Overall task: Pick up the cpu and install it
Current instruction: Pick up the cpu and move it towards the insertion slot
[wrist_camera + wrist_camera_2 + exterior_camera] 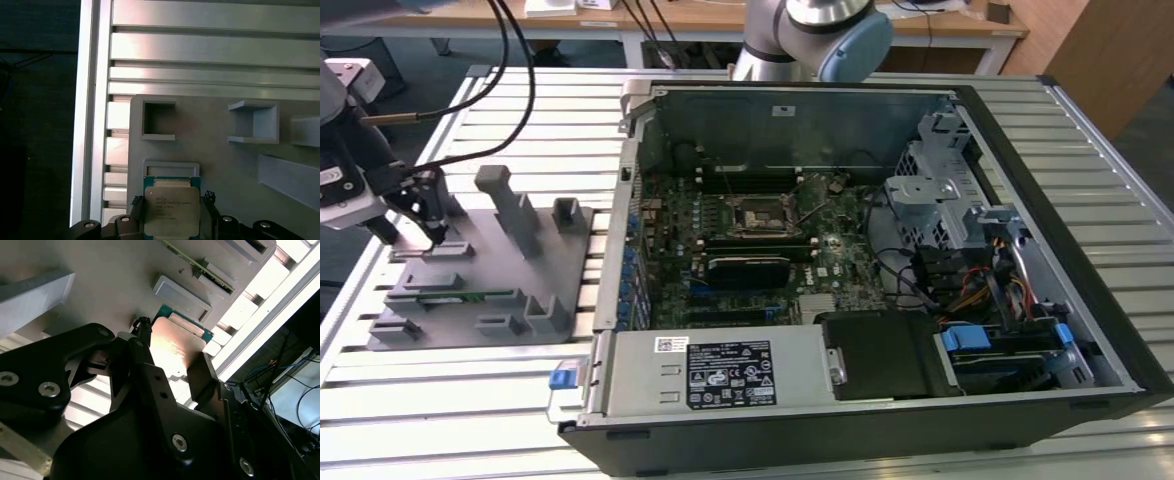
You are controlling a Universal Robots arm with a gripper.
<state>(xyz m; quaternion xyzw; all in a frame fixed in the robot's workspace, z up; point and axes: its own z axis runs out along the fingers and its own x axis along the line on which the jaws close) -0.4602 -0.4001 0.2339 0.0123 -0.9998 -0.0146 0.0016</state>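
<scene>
My pincer (432,232) hangs over the grey fixture plate (494,300), which lies on the slatted surface (454,400) at the exterior view's left, just beside the open computer case (1067,330). In the first wrist view the cpu (172,212) sits between the two fingertips (136,202), metal top up, its green edge overlapping a shallow pocket (171,167) of the plate; the pincer is drawn in narrow onto two opposite edges of the chip and, as I judge it, has hold of it; whether the chip is clear of the plate I cannot tell. The step in hand is the pick; to do it well I want the squeeze square on the edges, light enough not to bow the board, the chip level, and any rise straight up so no corner catches the pocket's rim. The socket (758,215) inside the case is well apart, to the right.
</scene>
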